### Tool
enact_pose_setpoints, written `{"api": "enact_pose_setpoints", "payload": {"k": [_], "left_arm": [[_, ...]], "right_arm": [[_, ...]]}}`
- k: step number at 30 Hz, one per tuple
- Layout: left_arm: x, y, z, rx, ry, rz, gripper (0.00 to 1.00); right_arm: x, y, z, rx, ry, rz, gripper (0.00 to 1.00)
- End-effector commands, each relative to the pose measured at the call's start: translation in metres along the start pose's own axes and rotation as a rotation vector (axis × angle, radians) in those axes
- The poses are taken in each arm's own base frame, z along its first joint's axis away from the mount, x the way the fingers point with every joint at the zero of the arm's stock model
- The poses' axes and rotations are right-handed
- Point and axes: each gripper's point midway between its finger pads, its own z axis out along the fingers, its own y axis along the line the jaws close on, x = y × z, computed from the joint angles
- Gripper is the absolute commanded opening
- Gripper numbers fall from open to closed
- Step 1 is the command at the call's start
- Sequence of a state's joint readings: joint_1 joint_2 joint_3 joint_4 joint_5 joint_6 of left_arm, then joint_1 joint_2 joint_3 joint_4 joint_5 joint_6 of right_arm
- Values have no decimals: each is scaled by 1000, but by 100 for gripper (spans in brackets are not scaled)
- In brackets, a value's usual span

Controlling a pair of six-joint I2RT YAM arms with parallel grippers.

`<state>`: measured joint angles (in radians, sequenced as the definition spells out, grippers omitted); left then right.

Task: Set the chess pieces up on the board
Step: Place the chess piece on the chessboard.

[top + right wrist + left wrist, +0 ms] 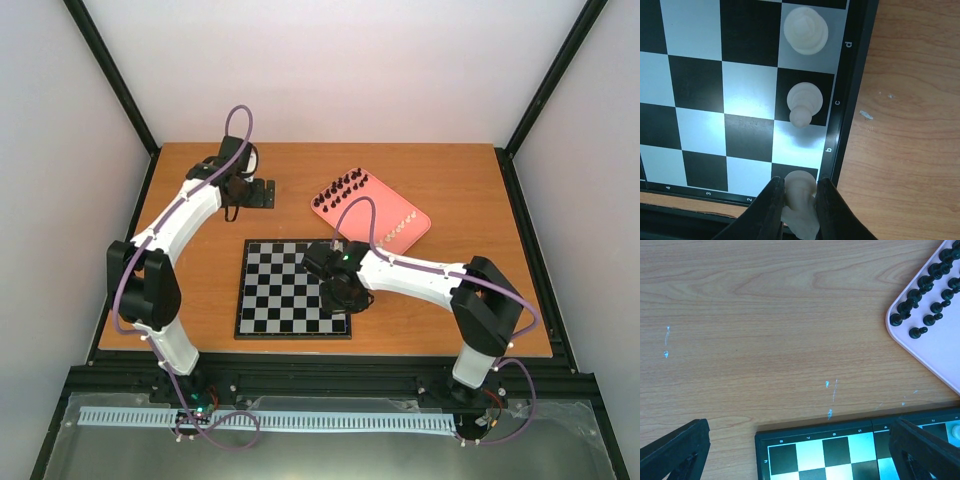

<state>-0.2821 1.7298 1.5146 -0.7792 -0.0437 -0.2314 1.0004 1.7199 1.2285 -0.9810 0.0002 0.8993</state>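
A cream piece (801, 192) is pinched by the right gripper (800, 200) at the bottom of the right wrist frame, over a corner square of the board (700, 100). Two more cream pieces (804, 97) are seen above it. The left gripper (797, 440) is held spread above the board's upper left. Black pieces (920, 287) are seen on the pink tray (940, 355).

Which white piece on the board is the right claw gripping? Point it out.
The corner-square piece, below the b mark, held by the right claw. The piece at c and the piece at d stand free.
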Motion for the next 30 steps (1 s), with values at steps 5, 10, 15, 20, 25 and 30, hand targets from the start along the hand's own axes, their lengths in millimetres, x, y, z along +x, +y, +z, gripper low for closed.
{"api": "enact_pose_setpoints", "payload": {"k": [5, 10, 15, 20, 25, 30], "left_arm": [[-5, -4, -6, 23, -29, -1, 100], [-4, -4, -6, 20, -27, 0, 100], [-4, -4, -5, 20, -27, -1, 100], [-3, -3, -4, 15, -24, 0, 100], [-2, -4, -3, 23, -21, -7, 100], [-1, -3, -3, 18, -20, -1, 100]], "right_arm": [[-1, 2, 12, 12, -11, 1, 15], [1, 2, 18, 16, 4, -8, 15], [0, 1, 23, 27, 7, -18, 15], [-1, 2, 27, 31, 10, -24, 15], [0, 1, 32, 45, 21, -33, 15], [-2, 0, 33, 53, 15, -30, 17]]}}
